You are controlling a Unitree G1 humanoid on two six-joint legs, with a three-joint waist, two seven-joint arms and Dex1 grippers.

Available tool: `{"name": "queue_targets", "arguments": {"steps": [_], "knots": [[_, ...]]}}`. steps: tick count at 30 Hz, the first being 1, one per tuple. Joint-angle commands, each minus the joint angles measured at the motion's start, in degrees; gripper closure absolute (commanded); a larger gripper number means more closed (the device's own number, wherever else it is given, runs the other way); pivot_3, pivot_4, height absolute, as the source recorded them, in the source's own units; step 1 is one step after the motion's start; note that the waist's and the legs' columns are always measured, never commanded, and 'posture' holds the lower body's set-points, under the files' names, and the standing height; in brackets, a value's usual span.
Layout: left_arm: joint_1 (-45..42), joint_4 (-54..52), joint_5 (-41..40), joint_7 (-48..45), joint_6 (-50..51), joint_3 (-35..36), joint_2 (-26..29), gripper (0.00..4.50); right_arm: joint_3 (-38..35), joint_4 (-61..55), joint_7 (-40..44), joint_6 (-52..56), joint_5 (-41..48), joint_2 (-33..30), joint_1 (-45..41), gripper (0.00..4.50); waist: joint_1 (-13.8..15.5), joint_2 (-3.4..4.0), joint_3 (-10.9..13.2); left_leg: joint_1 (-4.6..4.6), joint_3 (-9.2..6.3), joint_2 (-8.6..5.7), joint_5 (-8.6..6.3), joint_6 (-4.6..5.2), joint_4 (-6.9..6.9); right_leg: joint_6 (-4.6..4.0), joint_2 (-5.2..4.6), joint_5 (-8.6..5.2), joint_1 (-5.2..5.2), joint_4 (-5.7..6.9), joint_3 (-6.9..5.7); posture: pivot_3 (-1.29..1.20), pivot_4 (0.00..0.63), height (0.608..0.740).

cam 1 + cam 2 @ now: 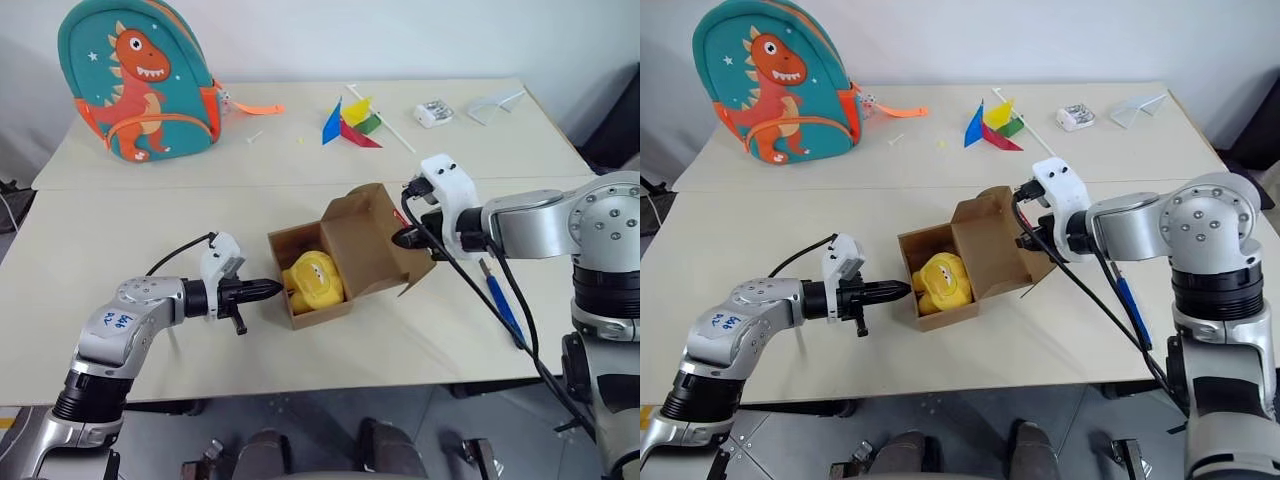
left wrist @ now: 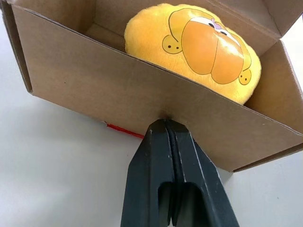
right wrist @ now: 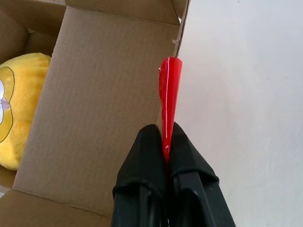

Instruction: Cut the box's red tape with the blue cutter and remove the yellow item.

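1. Left gripper (image 1: 268, 289): jaws pressed together, empty, tips touching the box's near wall in the left wrist view; the yellow item lies just past that wall, at the gripper's 3 o'clock in the head view.
2. Box (image 1: 365, 262): open on the table (image 1: 150, 220), long axis running 8 to 2 o'clock.
3. Yellow item (image 1: 313, 281): plush, resting inside the box's left half; left arm judged nearer for lifting it out.
4. Right gripper (image 1: 403, 239): jaws pinching the red tape (image 3: 169, 92) at the raised flap's edge, holding the flap open.
5. Blue cutter (image 1: 502, 300): lying on the table at the box's 4 o'clock, beneath the right arm.
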Motion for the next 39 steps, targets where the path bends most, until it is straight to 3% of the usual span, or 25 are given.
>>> {"name": "queue_targets", "arguments": {"steps": [1,8,13,21,25,29,32,35,39], "knots": [[-0.6,-1.2,-0.5,0.2,-1.7,0.9,-0.8,4.50,-1.3,-1.8,0.2,0.3,2.2,-0.8,0.6,4.02,-0.2,0.00,0.0,0.00,0.00,0.00,0.00,0.00,0.00,0.00,0.00,0.00,0.00,0.00,0.00,0.00,0.150,0.740],[-1.0,-0.8,0.0,0.6,-2.5,1.2,-1.0,4.50,-5.1,-1.4,3.6,0.3,4.1,-1.5,1.1,1.82,-0.5,0.00,0.0,0.00,0.00,0.00,0.00,0.00,-0.01,0.00,0.00,0.00,0.00,0.00,0.00,0.00,0.150,0.740],[-0.2,-0.7,0.1,0.7,-2.7,2.0,-0.1,4.50,-9.6,-4.2,12.5,-0.8,3.5,-7.3,3.1,0.13,-0.2,-0.02,0.0,-0.02,-0.01,0.00,0.00,0.00,-0.02,0.00,0.00,0.00,0.00,-0.05,0.00,0.00,0.150,0.740],[2.6,1.4,-0.9,-2.3,-6.5,5.5,1.6,4.50,-17.2,-9.3,35.8,-19.5,-6.4,-13.9,13.5,0.06,-0.4,-0.02,0.0,0.02,0.03,0.00,-0.01,0.01,-0.02,0.00,0.00,0.00,0.02,-0.08,0.02,0.00,0.150,0.740],[6.0,4.2,-2.5,-7.3,-12.8,9.8,2.5,4.50,-21.5,-11.6,49.0,-31.5,-10.4,-12.9,21.0,0.06,-0.4,-0.04,0.0,0.02,0.09,0.00,-0.01,0.01,-0.05,0.01,0.00,0.00,0.03,-0.15,0.02,0.00,0.150,0.740],[14.1,13.2,-2.1,-16.6,-25.0,20.2,7.8,3.63,-22.0,-14.2,70.7,-50.1,-20.8,-14.3,34.1,0.00,-0.6,-0.06,0.0,0.10,0.07,0.00,-0.02,-0.01,-0.13,0.01,0.01,0.00,0.06,-0.16,-0.01,0.00,0.150,0.740],[16.9,19.7,0.1,-21.8,-31.5,24.3,15.0,2.73,-24.0,-12.4,76.1,-62.4,-24.9,-9.1,38.5,0.00,-0.8,-0.24,0.1,0.14,0.14,0.02,-0.03,-0.03,-0.12,0.00,0.04,0.00,0.04,-0.17,0.00,0.00,0.150,0.740],[16.9,23.4,-0.7,-24.4,-32.4,26.1,18.5,1.89,-22.8,-12.8,83.3,-72.9,-31.4,-8.2,43.2,0.00,0.1,-0.20,0.2,0.17,0.12,0.01,-0.04,0.01,0.01,-0.03,0.01,0.07,0.19,-0.19,0.01,0.00,0.150,0.740],[15.7,20.8,-2.0,-26.7,-30.5,26.3,21.7,0.58,-23.1,-13.7,85.2,-80.6,-32.5,-3.6,46.8,0.00,0.8,-0.20,0.2,0.21,0.13,0.00,-0.06,0.04,0.00,-0.04,-0.01,0.08,0.18,-0.14,0.01,0.00,0.150,0.740]]}}
